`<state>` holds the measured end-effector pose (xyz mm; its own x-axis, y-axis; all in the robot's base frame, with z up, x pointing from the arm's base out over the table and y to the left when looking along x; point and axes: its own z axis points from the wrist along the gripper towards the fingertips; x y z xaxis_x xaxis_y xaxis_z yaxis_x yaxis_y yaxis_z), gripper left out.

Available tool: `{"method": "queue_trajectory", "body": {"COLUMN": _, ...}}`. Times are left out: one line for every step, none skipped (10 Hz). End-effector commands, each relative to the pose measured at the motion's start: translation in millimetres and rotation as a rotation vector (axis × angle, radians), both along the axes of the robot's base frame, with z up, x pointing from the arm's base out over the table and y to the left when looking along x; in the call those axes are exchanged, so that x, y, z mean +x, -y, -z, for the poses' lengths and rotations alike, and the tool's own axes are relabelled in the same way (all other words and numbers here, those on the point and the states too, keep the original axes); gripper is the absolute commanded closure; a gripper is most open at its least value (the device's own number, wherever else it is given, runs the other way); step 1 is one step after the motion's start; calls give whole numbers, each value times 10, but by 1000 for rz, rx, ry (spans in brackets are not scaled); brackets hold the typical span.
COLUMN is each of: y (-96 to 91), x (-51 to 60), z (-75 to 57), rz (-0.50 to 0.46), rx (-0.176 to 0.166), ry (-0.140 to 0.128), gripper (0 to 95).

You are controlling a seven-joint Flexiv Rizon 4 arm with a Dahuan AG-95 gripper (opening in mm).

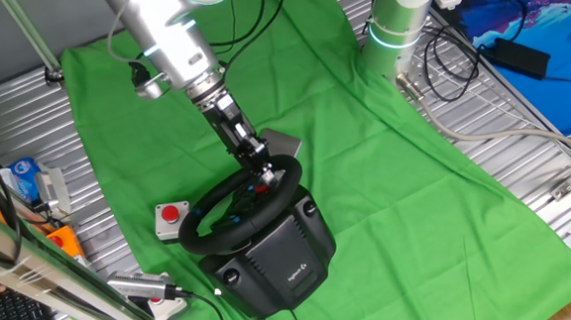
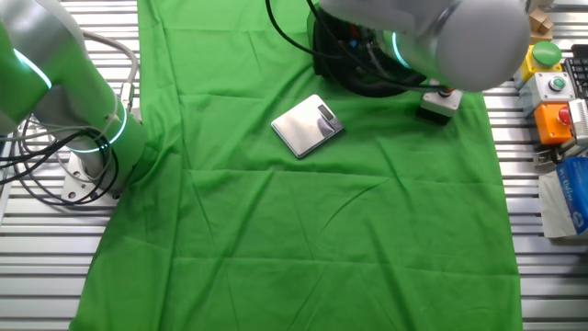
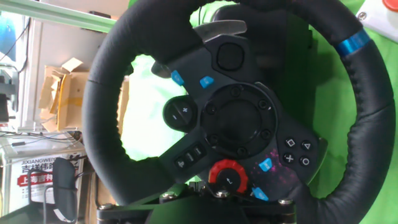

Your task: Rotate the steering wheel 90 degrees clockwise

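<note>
Black steering wheel sits right at our jaws, its rim touching them; their spread we cannot tell.

The arm hides most of the wheel in the other fixed view, while the hand view cuts off its rim and shows no fingertips.

Two high fixed views face oppositely — hand view close on steering wheel.

Matt stitched leather-look steering wheel rim, green cloth creased, ribbed metal table, glossy silver arm
</note>
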<state>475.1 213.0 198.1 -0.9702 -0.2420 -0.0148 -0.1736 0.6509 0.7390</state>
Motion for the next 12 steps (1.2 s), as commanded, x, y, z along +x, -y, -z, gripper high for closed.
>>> {"method": "queue_trajectory", "body": {"y": -18, "x": 9, "z": 17, "rz": 0, "rx": -2, "ry": 0, "gripper": 950}}
{"method": "queue_trajectory", "body": {"y": -21, "x": 14, "z": 19, "rz": 0, "rx": -2, "ry": 0, "gripper": 950}}
{"method": "queue_trajectory", "body": {"y": -22, "x": 16, "z": 20, "rz": -1, "rx": -5, "ry": 0, "gripper": 950}}
{"method": "queue_trajectory", "body": {"y": -22, "x": 17, "z": 22, "rz": -5, "rx": -10, "ry": 4, "gripper": 950}}
{"method": "queue_trajectory", "body": {"y": -17, "x": 21, "z": 31, "rz": -8, "rx": -13, "ry": 7, "gripper": 950}}
{"method": "queue_trajectory", "body": {"y": -13, "x": 24, "z": 38, "rz": -10, "rx": -13, "ry": 8, "gripper": 950}}
{"method": "queue_trajectory", "body": {"y": -10, "x": 25, "z": 43, "rz": -10, "rx": -15, "ry": 8, "gripper": 950}}
{"method": "queue_trajectory", "body": {"y": -8, "x": 27, "z": 48, "rz": -11, "rx": -16, "ry": 8, "gripper": 950}}
{"method": "queue_trajectory", "body": {"y": -2, "x": 31, "z": 60, "rz": -12, "rx": -17, "ry": 9, "gripper": 950}}
{"method": "queue_trajectory", "body": {"y": 5, "x": 30, "z": 78, "rz": -15, "rx": -19, "ry": 14, "gripper": 950}}
{"method": "queue_trajectory", "body": {"y": 11, "x": 34, "z": 89, "rz": -16, "rx": -20, "ry": 15, "gripper": 950}}
{"method": "queue_trajectory", "body": {"y": 17, "x": 37, "z": 102, "rz": -19, "rx": -22, "ry": 18, "gripper": 950}}
